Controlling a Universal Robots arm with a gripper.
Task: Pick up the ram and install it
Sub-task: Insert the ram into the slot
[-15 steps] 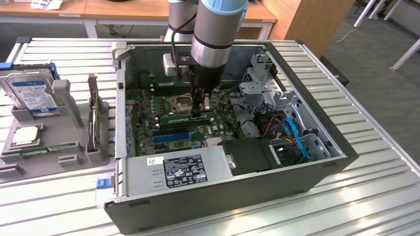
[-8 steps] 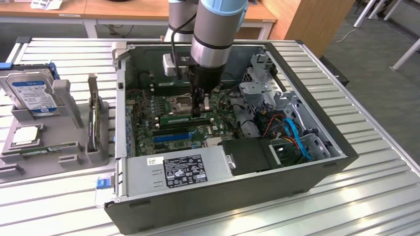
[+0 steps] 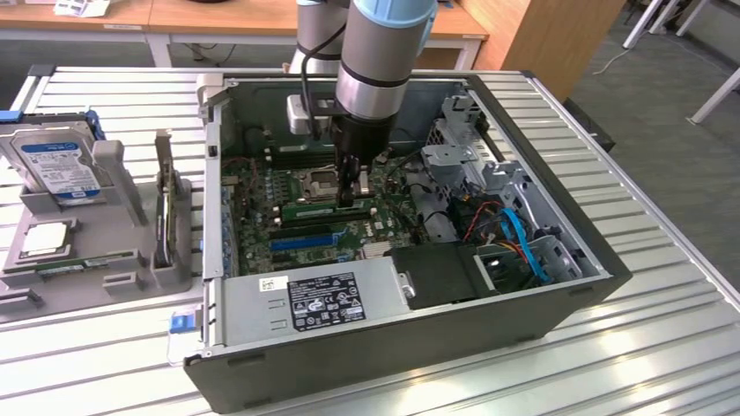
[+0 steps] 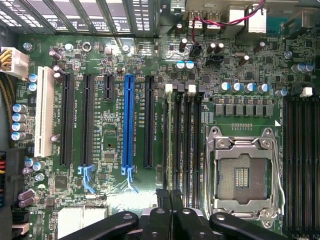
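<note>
In the exterior view the ram (image 3: 312,209), a narrow green stick, stands on edge in a memory slot of the motherboard (image 3: 256,221), just in front of the empty processor socket (image 3: 318,180). My gripper (image 3: 350,198) reaches straight down into the open computer case, shut on the ram's upper edge toward that view's right end. In the wrist view the black fingers (image 4: 161,200) sit pressed close together over the row of black memory slots (image 4: 182,140), beside the socket (image 4: 242,175). The ram itself is hard to make out in the wrist view.
A power supply (image 3: 324,299) and blue cables (image 3: 526,251) crowd the case's near side. A drive cage (image 3: 463,156) stands at the exterior view's right. Outside the case, a grey fixture (image 3: 116,173) holds a hard drive (image 3: 58,165), a silver processor (image 3: 44,238) and another green stick (image 3: 87,262).
</note>
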